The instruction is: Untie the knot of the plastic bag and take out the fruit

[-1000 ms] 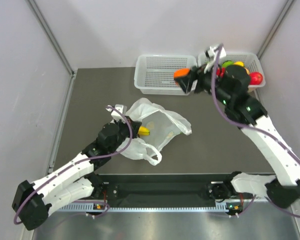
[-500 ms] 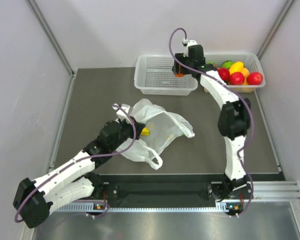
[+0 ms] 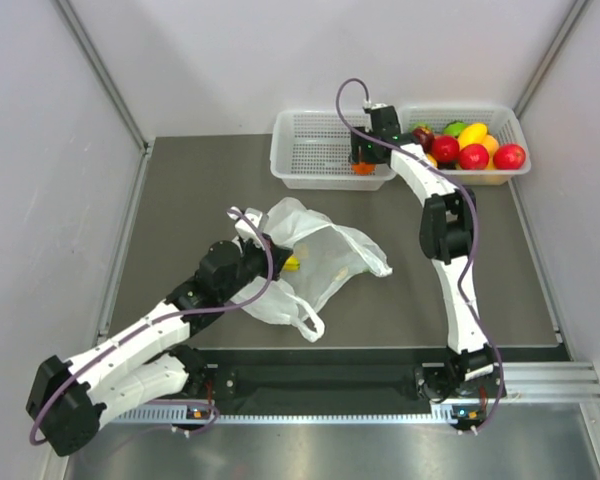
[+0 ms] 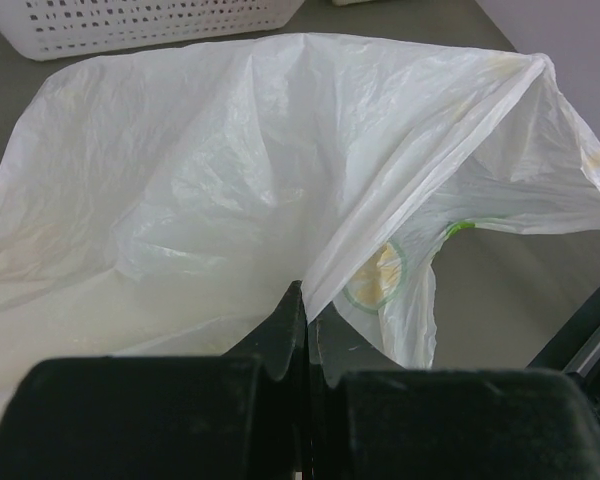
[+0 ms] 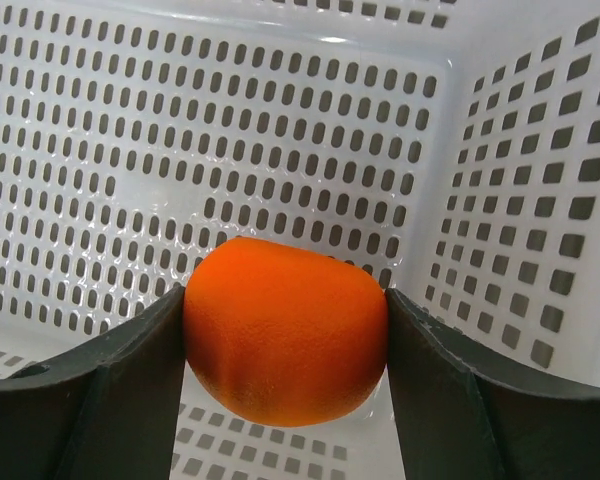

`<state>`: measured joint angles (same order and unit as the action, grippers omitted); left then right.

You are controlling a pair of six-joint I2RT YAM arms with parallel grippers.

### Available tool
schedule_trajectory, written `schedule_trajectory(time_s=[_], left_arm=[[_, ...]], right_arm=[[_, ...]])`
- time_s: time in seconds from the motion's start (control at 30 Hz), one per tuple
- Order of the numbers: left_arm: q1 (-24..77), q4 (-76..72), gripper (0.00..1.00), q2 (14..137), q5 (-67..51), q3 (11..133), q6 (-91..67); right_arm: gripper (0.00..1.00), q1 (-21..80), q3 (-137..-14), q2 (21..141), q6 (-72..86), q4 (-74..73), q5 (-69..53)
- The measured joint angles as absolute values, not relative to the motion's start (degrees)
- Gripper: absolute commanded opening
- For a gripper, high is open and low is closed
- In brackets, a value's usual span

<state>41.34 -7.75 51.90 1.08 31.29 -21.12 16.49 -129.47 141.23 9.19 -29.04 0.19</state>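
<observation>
Plastic bag [image 4: 230, 180]: thin, crinkly, translucent.

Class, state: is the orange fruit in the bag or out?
Out: jaws of the right gripper hold the orange fruit inside a white basket.

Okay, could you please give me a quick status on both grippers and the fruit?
Left gripper shut on plastic bag. Right gripper holding orange fruit inside perforated basket. Bananas in bag. Nothing in the way.
</observation>
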Motion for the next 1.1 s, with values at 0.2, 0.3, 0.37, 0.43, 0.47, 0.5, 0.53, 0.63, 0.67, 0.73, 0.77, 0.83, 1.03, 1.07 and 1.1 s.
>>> schedule_trajectory(time_s=[0.2, 0.3, 0.37, 0.43, 0.47, 0.5, 0.53, 0.63, 0.67, 0.73, 0.77, 0.83, 1.03, 1.07, 1.1], left_arm=[[41.3, -7.0, 0.0, 48.0, 1.1, 31.3, -21.1], [41.3, -6.3, 0.0, 46.9, 1.4, 31.3, -21.0], [41.3, -5.3, 0.0, 46.7, 1.5, 31.4, -20.8], [41.3, -4.1, 0.06, 46.7, 1.8, 31.6, -20.8], [41.3, -3.3, 0.13, 46.7, 2.1, 31.9, -20.6], [41.3, -2.2, 0.36, 46.7, 2.5, 32.5, -20.4], [41.3, -1.4, 0.49, 46.7, 2.8, 33.1, -19.9], [41.3, 1.4, 0.96, 46.2, 5.0, 35.8, -19.8], [41.3, 2.1, 0.99, 45.8, 5.9, 36.6, -19.5], [41.3, 4.0, 0.99, 44.6, 8.7, 38.5, -20.1], [41.3, 4.9, 0.99, 43.9, 9.9, 39.4, -20.0], [41.3, 6.7, 0.99, 42.7, 13.2, 41.3, -19.7], [37.9, 17.0, 0.99, 50.7, 17.6, 56.5, -17.3], [36.3, 18.5, 0.99, 53.6, 16.0, 59.4, -17.1], [34.5, 19.7, 0.99, 56.2, 14.0, 61.9, -16.8]], right_arm=[[1.0, 16.1, -131.3, 141.3, 9.6, -30.1, -1.4], [1.0, 16.1, -132.5, 140.6, 9.7, -29.6, -2.4], [1.0, 16.1, -132.5, 139.1, 9.7, -29.8, -2.9], [1.0, 16.1, -132.4, 137.0, 9.9, -30.1, -3.0], [1.0, 16.1, -132.2, 135.4, 10.1, -30.4, -3.0], [1.0, 16.1, -130.0, 132.3, 10.2, -29.7, -3.0], [1.0, 16.1, -128.1, 129.6, 10.3, -29.9, -2.9], [1.0, 16.7, -114.8, 114.5, 10.5, -28.6, -2.4], [1.0, 16.9, -111.0, 109.1, 10.5, -28.8, -2.2], [1.0, 17.8, -103.9, 98.6, 10.5, -27.2, -1.8], [1.0, 18.3, -101.2, 94.5, 10.4, -27.0, -1.7], [1.0, 20.2, -94.3, 84.7, 10.0, -25.5, -1.5], [1.0, 28.4, -80.0, 68.5, 8.9, -27.0, -1.4], [1.0, 29.8, -78.1, 67.3, 8.7, -28.0, -1.3], [1.0, 31.1, -76.4, 66.1, 8.6, -29.1, -1.1]])
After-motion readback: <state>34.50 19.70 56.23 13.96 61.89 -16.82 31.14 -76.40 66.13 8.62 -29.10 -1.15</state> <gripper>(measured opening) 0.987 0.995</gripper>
